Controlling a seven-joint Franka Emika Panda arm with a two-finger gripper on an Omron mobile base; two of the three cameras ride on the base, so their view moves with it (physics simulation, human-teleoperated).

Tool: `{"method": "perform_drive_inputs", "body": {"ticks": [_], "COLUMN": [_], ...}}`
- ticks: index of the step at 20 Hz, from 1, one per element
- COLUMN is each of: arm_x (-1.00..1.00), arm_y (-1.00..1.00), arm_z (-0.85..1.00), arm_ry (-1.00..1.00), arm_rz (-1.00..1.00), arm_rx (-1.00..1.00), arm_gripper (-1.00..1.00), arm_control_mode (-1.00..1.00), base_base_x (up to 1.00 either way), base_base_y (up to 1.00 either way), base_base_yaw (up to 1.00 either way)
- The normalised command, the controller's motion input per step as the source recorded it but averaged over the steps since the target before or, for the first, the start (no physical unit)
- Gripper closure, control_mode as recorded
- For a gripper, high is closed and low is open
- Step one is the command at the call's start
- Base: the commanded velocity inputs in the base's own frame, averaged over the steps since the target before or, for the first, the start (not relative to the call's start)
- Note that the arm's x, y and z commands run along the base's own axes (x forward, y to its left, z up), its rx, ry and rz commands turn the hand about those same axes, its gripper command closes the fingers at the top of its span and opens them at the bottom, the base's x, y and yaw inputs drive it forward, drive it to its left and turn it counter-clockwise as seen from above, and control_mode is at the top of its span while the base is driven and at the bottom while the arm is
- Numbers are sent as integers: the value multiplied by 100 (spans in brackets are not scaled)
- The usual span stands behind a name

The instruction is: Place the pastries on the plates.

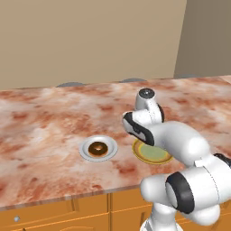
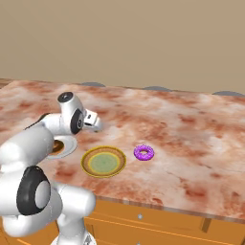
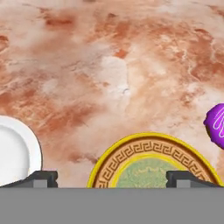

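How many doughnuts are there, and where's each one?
2. The chocolate doughnut sits on the white plate; the purple doughnut lies on the counter, beside the yellow-rimmed plate.

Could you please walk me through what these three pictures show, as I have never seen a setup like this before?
These are rendered pictures of a simulated kitchen. The white machine is a robot arm on a driving base. Two cameras ride on that base, behind the arm to its left and right, so they show the same marble counter from two sides. The third camera sits on the hand and looks along the gripper, whose two dark fingertips rise at the bottom, set wide apart with nothing between them.

On the counter, the chocolate doughnut already lies on the white plate. The yellow-rimmed plate beside it has nothing on it. The purple doughnut lies on the counter, close to that plate but apart from it.
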Motion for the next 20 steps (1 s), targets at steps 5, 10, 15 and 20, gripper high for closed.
{"method": "perform_drive_inputs", "body": {"ticks": [5, 10, 15, 20], "arm_x": [0, 0, 0, -2], "arm_y": [-100, -100, -100, -43], "arm_z": [-29, -27, 0, -4], "arm_ry": [1, 6, 5, 4], "arm_rz": [-3, -4, -10, -4], "arm_rx": [-11, 0, 0, 3], "arm_gripper": [-100, -100, -100, -100], "arm_control_mode": [-100, -100, -100, -100], "base_base_x": [0, 0, 0, 0], "base_base_y": [0, 0, 0, 0], "base_base_yaw": [0, 0, 0, 0]}}
